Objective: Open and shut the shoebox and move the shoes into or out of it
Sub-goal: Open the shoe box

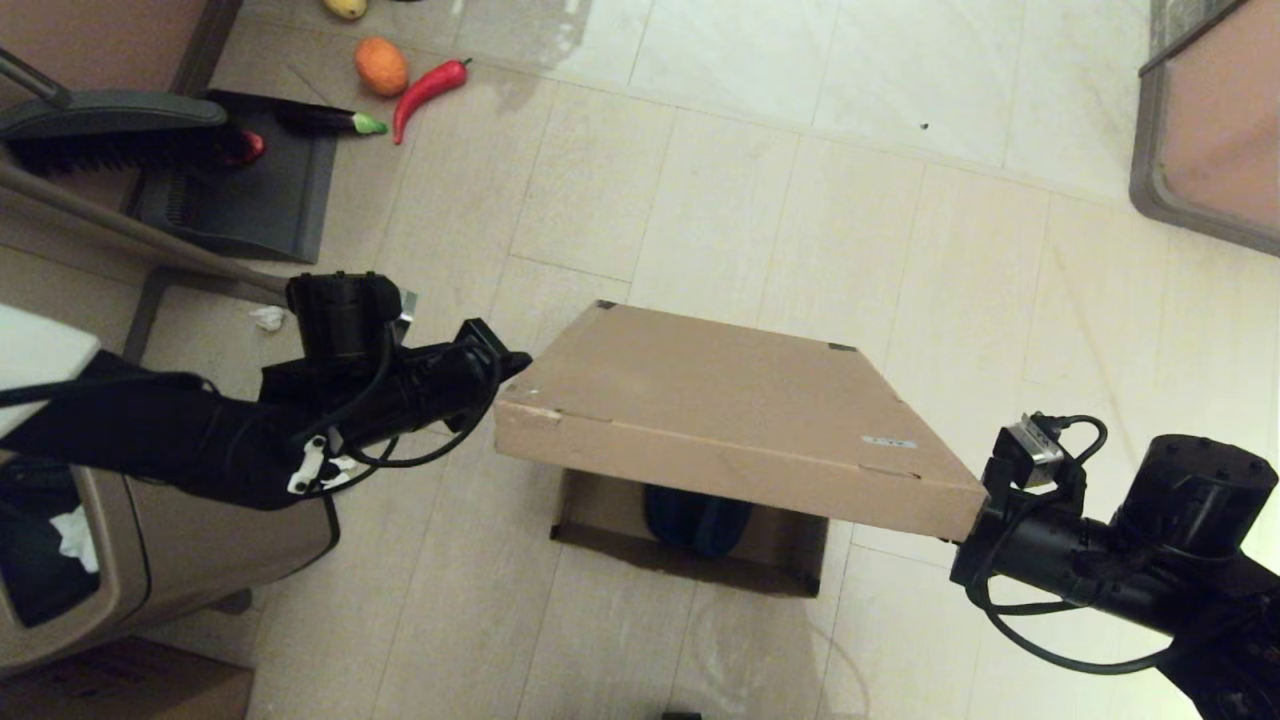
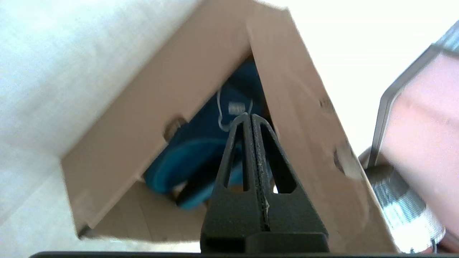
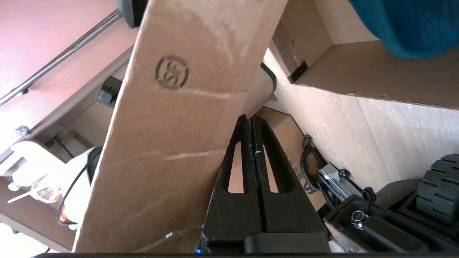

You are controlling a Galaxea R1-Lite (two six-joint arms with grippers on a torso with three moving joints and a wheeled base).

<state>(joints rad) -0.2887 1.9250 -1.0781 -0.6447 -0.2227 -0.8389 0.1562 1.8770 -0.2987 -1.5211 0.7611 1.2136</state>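
The shoebox stands on the floor with its hinged lid [image 1: 720, 400] raised at the near side over the base [image 1: 600, 522]. The teal-blue shoes [image 1: 695, 520] lie inside, partly hidden by the lid. My left gripper [image 1: 515, 365] is shut and empty, its tips at the lid's near-left corner. From its wrist, the left gripper [image 2: 249, 116] points into the gap between the box wall [image 2: 143, 107] and the lid flap [image 2: 304, 125], towards the shoes [image 2: 200, 143]. My right gripper [image 1: 975, 530], shut and empty, sits under the near-right corner. The right gripper [image 3: 250, 117] lies beside the lid's front flap [image 3: 179, 107].
A dustpan [image 1: 240, 190] and brush [image 1: 110, 130] lie at the far left beside a toy orange [image 1: 381, 66], chili [image 1: 428, 90] and eggplant [image 1: 325, 121]. A bin [image 1: 120, 560] and a darker printed box [image 1: 120, 688] stand at near left. A table edge [image 1: 1205, 130] is at far right.
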